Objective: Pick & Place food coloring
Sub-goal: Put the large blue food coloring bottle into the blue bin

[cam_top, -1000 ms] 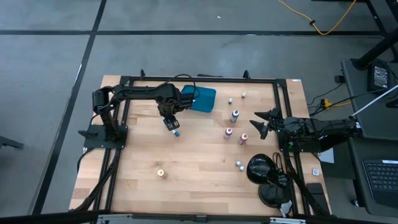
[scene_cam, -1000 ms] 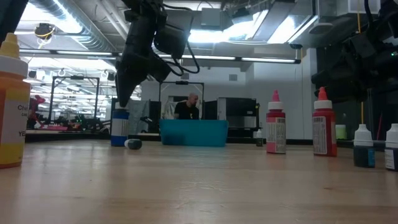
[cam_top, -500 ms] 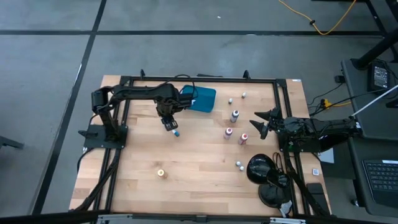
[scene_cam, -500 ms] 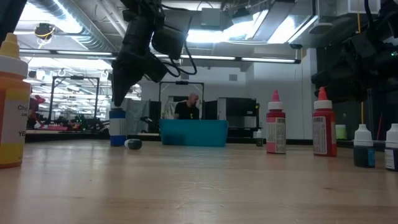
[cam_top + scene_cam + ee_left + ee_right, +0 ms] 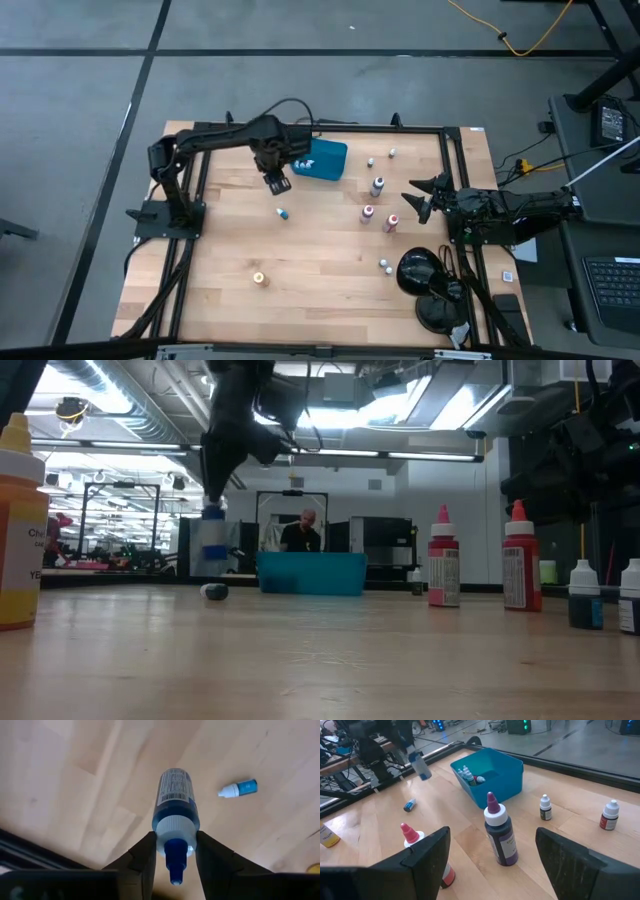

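My left gripper [image 5: 279,182] is shut on a blue food coloring bottle [image 5: 175,800] and hangs above the table, just short of the teal tray [image 5: 325,160]. In the low view the bottle [image 5: 212,542] hangs clear of the wood. A tiny blue vial [image 5: 283,213] lies on its side on the table below it. My right gripper [image 5: 412,199] waits open at the table's right side, touching nothing. Right in front of it stand a purple bottle [image 5: 499,840] and a red one [image 5: 410,834]. My left gripper pinches the bottle between its two fingers at the white collar [image 5: 172,826] under the blue tip. The fingers [image 5: 144,856] come from above, pointing down. The bottle hangs upright below them, tip up, lifted clear of the table.
The tray holds several small bottles [image 5: 469,774]. Two red bottles [image 5: 368,213] [image 5: 392,222] and small vials [image 5: 370,161] [image 5: 384,265] stand right of centre. An orange bottle [image 5: 259,279] stands near the front edge, and a black lamp [image 5: 420,272] sits at the front right.
My left gripper has gone up and a little toward the far edge and the tray, with the blue bottle. The bottle stood on the table a second ago and now hangs upright, clear of it. The tiny vial has stayed where it lay.
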You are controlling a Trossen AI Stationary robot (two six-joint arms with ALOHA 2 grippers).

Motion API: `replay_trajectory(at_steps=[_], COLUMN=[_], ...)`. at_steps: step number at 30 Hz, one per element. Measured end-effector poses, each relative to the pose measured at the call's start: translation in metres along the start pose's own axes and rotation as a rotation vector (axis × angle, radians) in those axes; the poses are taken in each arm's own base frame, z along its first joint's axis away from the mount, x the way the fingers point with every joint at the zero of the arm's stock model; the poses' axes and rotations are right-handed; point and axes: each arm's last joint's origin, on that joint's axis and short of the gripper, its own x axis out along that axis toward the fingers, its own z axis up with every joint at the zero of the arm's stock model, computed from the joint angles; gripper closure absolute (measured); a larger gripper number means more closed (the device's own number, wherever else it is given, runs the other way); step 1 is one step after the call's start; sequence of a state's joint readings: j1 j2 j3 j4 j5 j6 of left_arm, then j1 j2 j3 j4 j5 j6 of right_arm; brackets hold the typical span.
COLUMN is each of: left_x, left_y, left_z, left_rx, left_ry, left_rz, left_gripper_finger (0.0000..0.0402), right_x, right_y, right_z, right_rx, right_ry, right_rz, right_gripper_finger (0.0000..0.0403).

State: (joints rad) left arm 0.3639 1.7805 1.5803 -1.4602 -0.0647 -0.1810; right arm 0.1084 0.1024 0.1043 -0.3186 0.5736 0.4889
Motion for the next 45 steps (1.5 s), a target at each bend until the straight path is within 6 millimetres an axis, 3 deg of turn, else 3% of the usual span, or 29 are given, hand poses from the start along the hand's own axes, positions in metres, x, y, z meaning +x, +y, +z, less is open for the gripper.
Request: replay_trajectory(at_steps=[6, 13, 26, 38, 45], left_x=[-0.035, -0.049, -0.017, 0.019, 0.027], left_y=[0.014, 0.028, 0.051, 0.061, 0.061], left_z=[0.009, 0.044, 0.105, 0.13, 0.133], left_rx=[-0.014, -0.042, -0.068, -0.044, -0.042], left_ry=[-0.061, -0.123, -0.108, -0.081, -0.056], left_rz=[0.011, 0.006, 0.051, 0.066, 0.075], left_gripper_finger=[0.0288, 0.0291, 0.0287, 0.0286, 0.0279], right_x=[0.0, 0.0, 0.0, 0.0, 0.0], right_y=[0.0, 0.0, 0.0, 0.0, 0.0], right_z=[0.0, 0.0, 0.0, 0.0, 0.0], right_rx=[0.0, 0.0, 0.0, 0.0, 0.0], right_ry=[0.0, 0.0, 0.0, 0.0, 0.0], right_rz=[0.0, 0.0, 0.0, 0.0, 0.0], right_gripper_finger=[0.0108, 0.0108, 0.0108, 0.0108, 0.0108])
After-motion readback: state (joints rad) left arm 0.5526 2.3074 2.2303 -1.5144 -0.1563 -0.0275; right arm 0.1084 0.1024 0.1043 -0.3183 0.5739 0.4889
